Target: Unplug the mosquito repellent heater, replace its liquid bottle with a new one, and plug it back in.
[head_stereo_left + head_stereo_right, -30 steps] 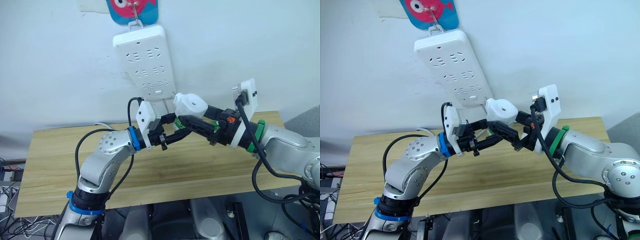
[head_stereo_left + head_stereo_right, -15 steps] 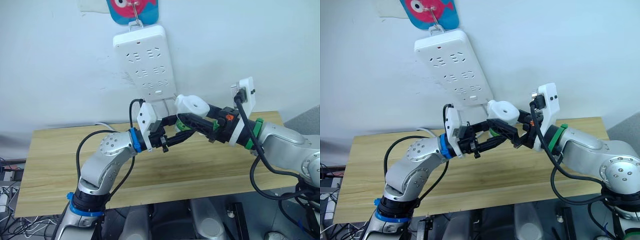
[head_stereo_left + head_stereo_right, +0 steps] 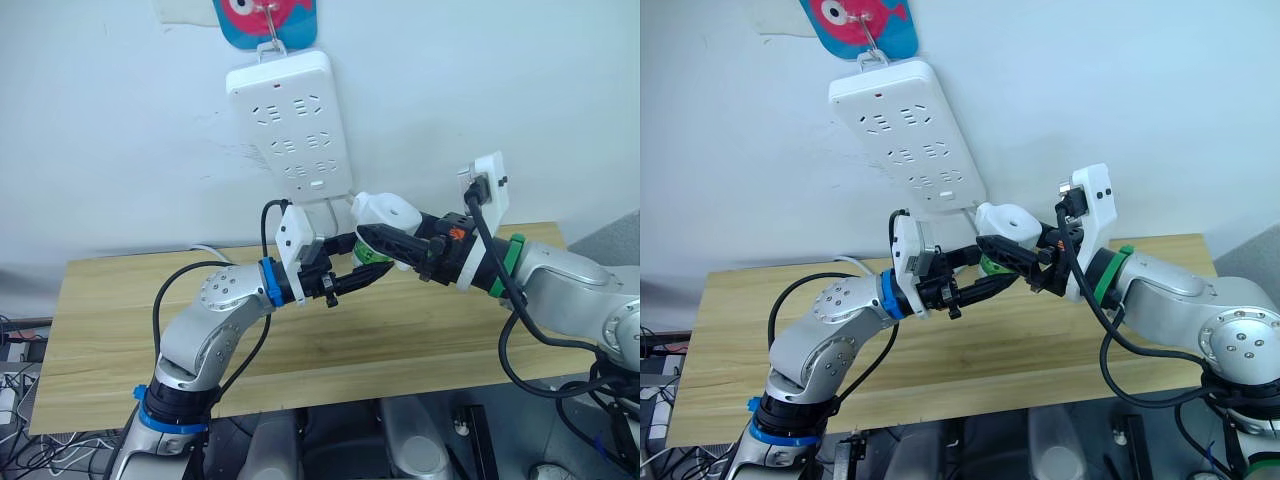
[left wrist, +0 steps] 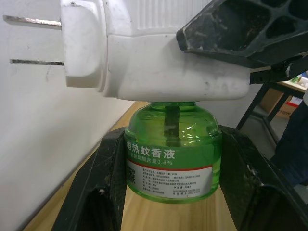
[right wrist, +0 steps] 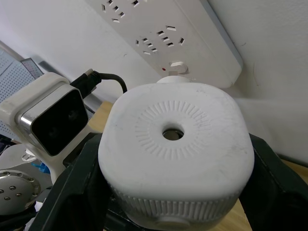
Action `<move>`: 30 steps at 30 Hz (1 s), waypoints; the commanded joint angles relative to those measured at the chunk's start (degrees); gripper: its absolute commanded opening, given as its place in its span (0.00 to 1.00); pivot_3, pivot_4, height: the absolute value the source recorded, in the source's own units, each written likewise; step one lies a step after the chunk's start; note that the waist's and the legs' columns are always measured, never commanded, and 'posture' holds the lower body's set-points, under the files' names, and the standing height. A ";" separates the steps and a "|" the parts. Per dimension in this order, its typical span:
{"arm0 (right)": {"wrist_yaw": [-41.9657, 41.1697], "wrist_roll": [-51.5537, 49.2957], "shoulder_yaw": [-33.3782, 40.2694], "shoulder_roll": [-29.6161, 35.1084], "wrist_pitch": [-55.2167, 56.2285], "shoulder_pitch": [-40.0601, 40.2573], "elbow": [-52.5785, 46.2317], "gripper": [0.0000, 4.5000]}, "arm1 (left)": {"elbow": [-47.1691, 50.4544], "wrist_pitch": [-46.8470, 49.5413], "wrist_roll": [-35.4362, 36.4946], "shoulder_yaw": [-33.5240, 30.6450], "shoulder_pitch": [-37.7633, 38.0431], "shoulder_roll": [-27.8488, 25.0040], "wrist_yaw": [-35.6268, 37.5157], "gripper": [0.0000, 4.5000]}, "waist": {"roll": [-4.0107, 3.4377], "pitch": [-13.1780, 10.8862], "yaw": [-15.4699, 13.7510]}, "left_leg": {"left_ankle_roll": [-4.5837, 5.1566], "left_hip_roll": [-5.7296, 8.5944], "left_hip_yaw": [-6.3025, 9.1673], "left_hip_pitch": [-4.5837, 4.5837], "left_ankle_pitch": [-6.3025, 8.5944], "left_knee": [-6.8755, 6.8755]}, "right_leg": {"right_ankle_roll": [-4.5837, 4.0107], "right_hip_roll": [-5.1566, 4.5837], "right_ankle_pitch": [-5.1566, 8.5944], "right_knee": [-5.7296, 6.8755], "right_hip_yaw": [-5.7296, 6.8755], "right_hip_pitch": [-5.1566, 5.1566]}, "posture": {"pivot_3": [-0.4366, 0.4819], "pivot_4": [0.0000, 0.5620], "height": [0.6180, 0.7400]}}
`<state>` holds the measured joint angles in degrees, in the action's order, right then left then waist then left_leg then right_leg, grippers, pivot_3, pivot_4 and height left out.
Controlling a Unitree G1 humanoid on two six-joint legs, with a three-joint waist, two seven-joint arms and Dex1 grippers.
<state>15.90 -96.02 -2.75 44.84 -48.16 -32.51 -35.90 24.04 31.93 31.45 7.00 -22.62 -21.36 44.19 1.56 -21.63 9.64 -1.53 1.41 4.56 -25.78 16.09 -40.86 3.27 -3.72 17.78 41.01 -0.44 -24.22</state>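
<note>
Head view: above the worktop (image 3: 120, 330), the right gripper (image 3: 385, 240) is clamped on the heater (image 3: 385, 212), and the left gripper (image 3: 352, 272) meets it from below.

Left wrist: fingers (image 4: 103, 183) clamped on the green bottle (image 4: 171, 156), prongs bare.

Right wrist: strip (image 5: 192, 43) just beyond. Likely step: screwing the bottle in; next, open the left gripper and let go.

Bare wooden table (image 3: 120, 330)
</note>
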 commanded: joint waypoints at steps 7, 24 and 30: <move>0.26 -1.54 0.58 -0.12 0.42 -0.40 -1.54 0.68 | 1.86 -2.84 -0.32 0.62 1.50 -1.47 1.82 0.67 | 0.00 0.00 -0.01 | 0.00 0.00 0.00 0.00 0.00 0.00 | 0.00 0.00 0.00 -0.02 -0.01 0.00 | 0.12 0.60 1.00; -0.38 0.63 1.07 -0.56 0.54 -0.57 -1.04 0.68 | 1.63 -4.59 -0.33 -0.52 1.80 -2.37 2.38 1.00 | 0.00 0.00 -0.05 | 0.00 0.00 -0.01 0.01 0.00 0.01 | 0.00 0.00 0.00 -0.03 -0.01 0.00 | 0.13 0.59 1.00; -6.78 4.58 2.83 0.76 0.13 0.09 -1.26 0.68 | 3.27 -1.54 3.69 -4.20 2.43 -6.60 3.91 1.00 | -0.01 0.00 -0.07 | 0.00 -0.01 -0.01 0.03 0.00 0.02 | 0.00 0.00 0.00 -0.03 -0.02 -0.01 | 0.15 0.57 1.00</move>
<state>11.69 -92.15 -2.39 44.91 -48.52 -32.39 -35.22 24.28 30.03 33.11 4.49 -20.56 -27.50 47.42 1.56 -21.63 9.57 -1.53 1.40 4.55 -25.75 16.09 -40.84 3.27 -3.72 17.78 40.97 -0.46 -24.23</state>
